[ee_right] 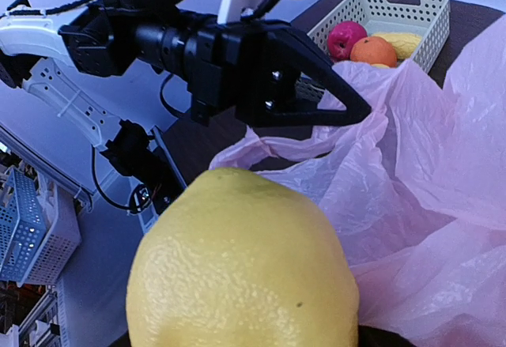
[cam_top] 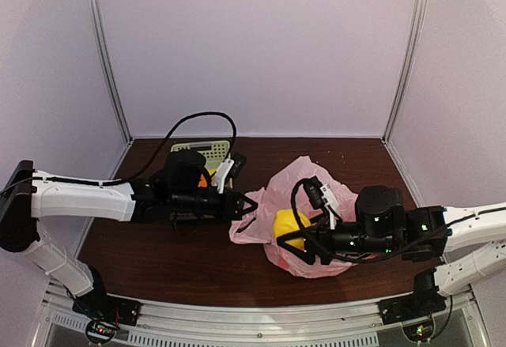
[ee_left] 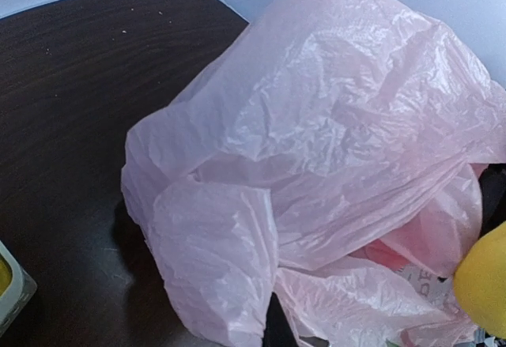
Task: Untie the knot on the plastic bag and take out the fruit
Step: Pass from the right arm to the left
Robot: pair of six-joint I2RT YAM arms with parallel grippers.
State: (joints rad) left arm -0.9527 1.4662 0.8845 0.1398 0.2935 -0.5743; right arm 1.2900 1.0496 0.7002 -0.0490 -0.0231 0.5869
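Note:
The pink plastic bag point(cam_top: 316, 193) lies crumpled and open at the table's middle right; it fills the left wrist view point(ee_left: 332, 141). My left gripper point(cam_top: 251, 205) is shut on the bag's left edge, and the right wrist view shows its tips point(ee_right: 360, 114) pinched together there. My right gripper point(cam_top: 294, 240) is part open around a yellow lemon-like fruit point(cam_top: 283, 222) and holds it just above the bag's mouth. The fruit point(ee_right: 245, 268) hides the right fingers in the right wrist view. Something red point(ee_left: 387, 256) shows through the bag.
A pale green slotted basket point(ee_right: 427, 3) stands at the back left, behind my left arm. It holds a red fruit point(ee_right: 346, 39), an orange one point(ee_right: 375, 50) and a yellow one point(ee_right: 402, 43). Purple walls enclose the dark wooden table point(cam_top: 158, 260).

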